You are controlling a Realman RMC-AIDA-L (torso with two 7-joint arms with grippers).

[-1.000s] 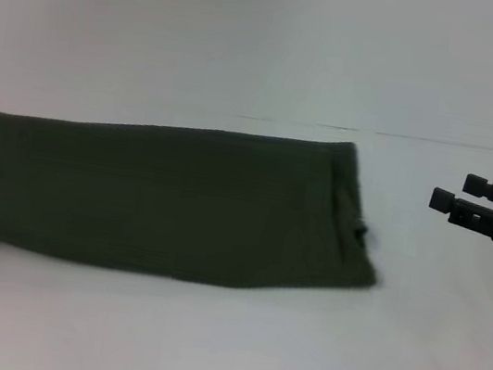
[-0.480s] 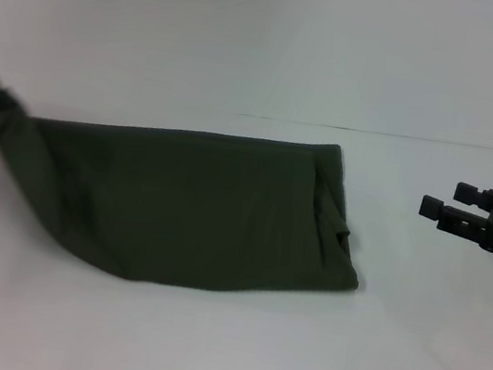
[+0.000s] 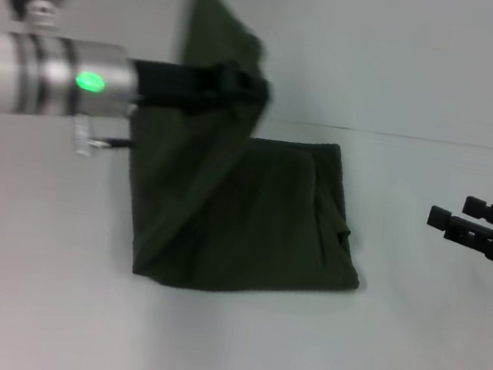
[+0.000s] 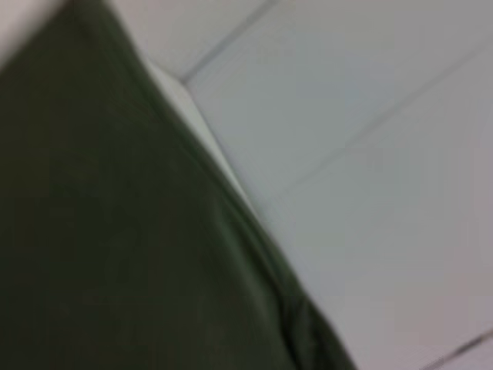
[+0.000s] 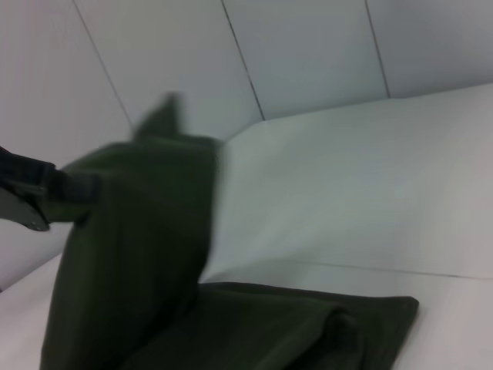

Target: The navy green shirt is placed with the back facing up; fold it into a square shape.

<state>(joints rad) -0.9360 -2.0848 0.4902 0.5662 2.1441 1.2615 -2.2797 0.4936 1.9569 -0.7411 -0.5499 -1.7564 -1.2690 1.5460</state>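
Observation:
The navy green shirt (image 3: 260,215) lies as a folded band on the white table, its right part flat. My left gripper (image 3: 233,89) is shut on the shirt's left end and holds it lifted high over the middle, so the cloth hangs down in a steep sheet (image 3: 184,166). The left wrist view is about half filled by the dark shirt cloth (image 4: 115,231). In the right wrist view the raised shirt part (image 5: 131,239) stands up from the flat part (image 5: 308,331). My right gripper (image 3: 453,216) hovers open to the right of the shirt, apart from it.
The white table (image 3: 294,361) runs back to a pale wall (image 3: 416,62). The silver left arm (image 3: 47,78) with a green light reaches in from the left above the table. White surface lies in front of the shirt and at the left.
My left gripper has carried the shirt's left end up and to the right, from the table's left edge to above the shirt's middle. The right gripper has barely shifted.

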